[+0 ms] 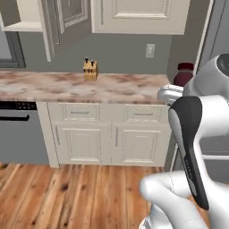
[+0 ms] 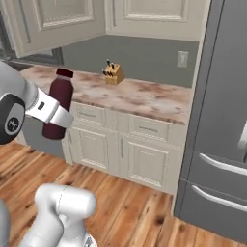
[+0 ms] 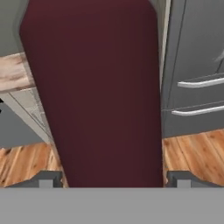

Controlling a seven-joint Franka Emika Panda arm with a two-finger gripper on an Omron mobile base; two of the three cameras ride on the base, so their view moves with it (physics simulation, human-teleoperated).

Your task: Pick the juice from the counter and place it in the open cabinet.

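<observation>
My gripper (image 2: 54,115) is shut on the juice (image 2: 60,102), a dark maroon bottle with a dark red cap, and holds it upright in the air in front of the wall counter. In the hand view the juice (image 3: 94,92) stands between the two finger tips (image 3: 46,179). From the left base view, the cap and shoulder of the juice (image 1: 184,73) peek over my white arm. The open cabinet (image 1: 24,26) hangs at the upper left, its panelled door (image 1: 67,20) swung out. The island counter is out of view.
A narrow marbled wall counter (image 1: 53,85) carries a tan knife block (image 1: 90,70) over cream base cabinets (image 1: 107,143). A grey fridge (image 2: 222,120) stands at the right and a dark appliance (image 1: 20,134) at the left. Wooden floor (image 1: 67,192) lies in front.
</observation>
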